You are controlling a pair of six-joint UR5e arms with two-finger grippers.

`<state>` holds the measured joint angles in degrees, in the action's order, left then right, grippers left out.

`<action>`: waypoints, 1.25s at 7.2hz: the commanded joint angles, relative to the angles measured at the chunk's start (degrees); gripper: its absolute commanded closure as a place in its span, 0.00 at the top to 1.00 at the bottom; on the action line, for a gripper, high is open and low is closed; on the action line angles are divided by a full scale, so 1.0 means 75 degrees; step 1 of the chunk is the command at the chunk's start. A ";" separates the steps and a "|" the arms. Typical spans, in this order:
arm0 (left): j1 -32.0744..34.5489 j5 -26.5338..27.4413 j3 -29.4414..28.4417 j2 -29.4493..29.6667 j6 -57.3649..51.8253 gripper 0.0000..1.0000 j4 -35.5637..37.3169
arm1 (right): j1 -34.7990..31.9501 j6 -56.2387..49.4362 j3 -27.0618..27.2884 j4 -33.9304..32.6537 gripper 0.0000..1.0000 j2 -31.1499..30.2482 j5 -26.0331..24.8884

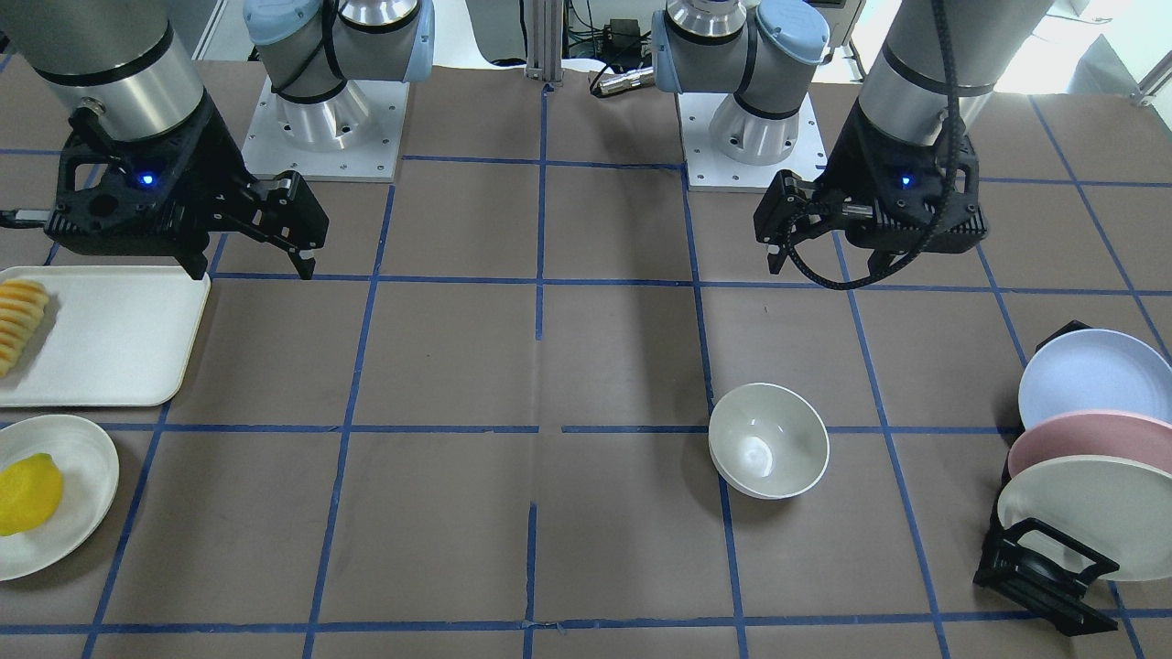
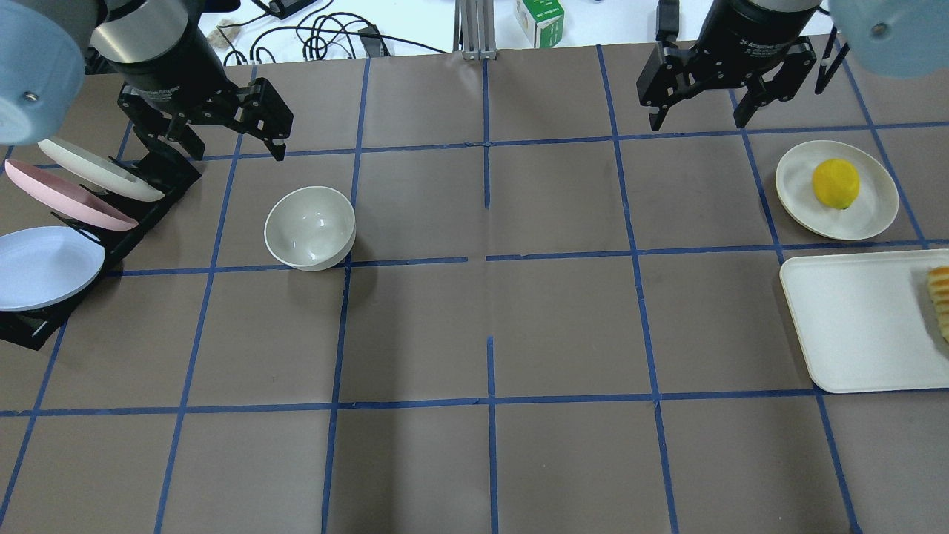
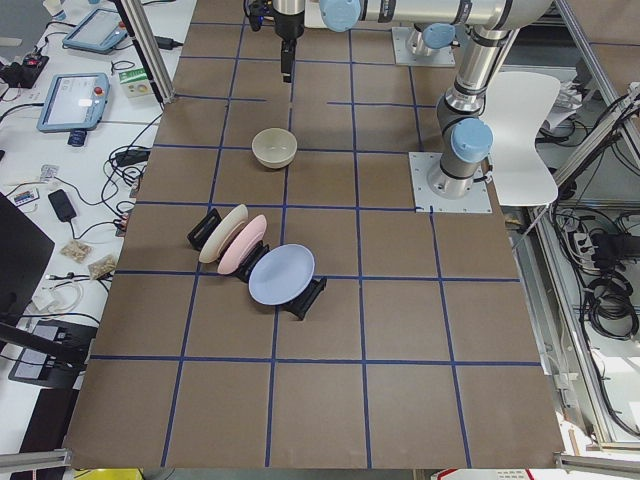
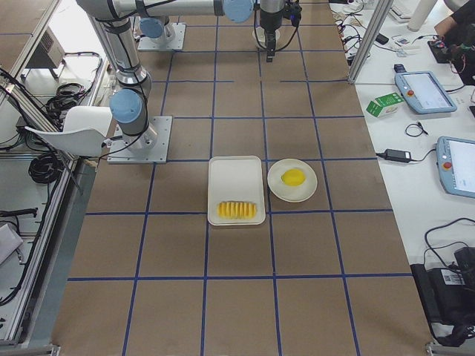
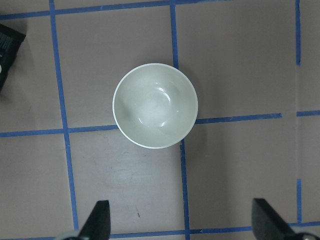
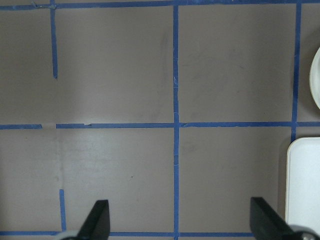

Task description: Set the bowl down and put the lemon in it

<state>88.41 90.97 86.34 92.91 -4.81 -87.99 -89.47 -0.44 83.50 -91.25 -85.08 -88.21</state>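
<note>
The off-white bowl (image 2: 310,228) stands upright and empty on the brown table, also in the front view (image 1: 769,439) and the left wrist view (image 5: 155,105). My left gripper (image 2: 237,152) hangs open and empty above the table just beyond the bowl; its fingertips (image 5: 100,220) frame the bottom of the wrist view. The yellow lemon (image 2: 835,183) lies on a shallow white plate (image 2: 875,215) at the right; it also shows in the front view (image 1: 27,494). My right gripper (image 2: 697,119) is open and empty, beyond and to the left of the lemon's plate.
A white tray (image 2: 852,326) with a ridged, golden-brown piece of bread lies beside the lemon's plate. A black rack with pastel plates (image 2: 67,200) stands at the left, close to the bowl and the left gripper. Blue tape lines grid the table.
</note>
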 commanded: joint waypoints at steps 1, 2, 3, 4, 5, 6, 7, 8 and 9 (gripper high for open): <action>0.0012 0.0011 0.0066 -0.0036 0.0020 1.00 -0.0011 | 0.0000 0.0001 0.0000 0.0002 1.00 0.0000 0.0007; -0.0069 0.0035 0.0136 -0.0037 0.0009 1.00 -0.0080 | 0.0000 -0.0011 0.0000 0.0014 1.00 0.0000 0.0007; -0.0360 0.0035 0.0218 0.0265 -0.0281 1.00 -0.0081 | 0.0000 -0.0058 0.0000 0.0014 1.00 0.0000 -0.0028; -0.0769 -0.0325 0.0114 0.0813 -0.0284 1.00 0.0371 | 0.0058 -0.0093 -0.0012 -0.0044 1.00 0.0069 -0.0097; -0.1248 -0.0897 0.0287 0.1283 -0.0528 1.00 0.0701 | 0.0337 -0.0372 -0.0093 -0.0126 1.00 0.0163 -0.0133; -0.1520 -0.0949 0.0416 0.1740 -0.1110 1.00 0.1075 | 0.0931 -0.0490 -0.0198 -0.0127 1.00 0.0326 -0.0470; -0.1604 -0.0950 0.0719 0.2104 -0.1302 1.00 0.1787 | 0.1738 -0.0724 -0.0234 -0.0104 1.00 0.0595 -0.0543; -0.1605 -0.0938 0.1233 0.2398 -0.1327 1.00 0.2734 | 0.2430 -0.1619 -0.0223 -0.0150 1.00 0.0772 -0.0520; -0.1605 -0.0926 0.1748 0.2668 -0.1304 1.00 0.3776 | 0.2901 -0.2951 -0.0153 -0.0800 1.00 0.1110 -0.0578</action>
<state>76.58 84.01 95.09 110.24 -14.31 -68.39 -72.87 -12.75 82.01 -93.50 -79.36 -92.11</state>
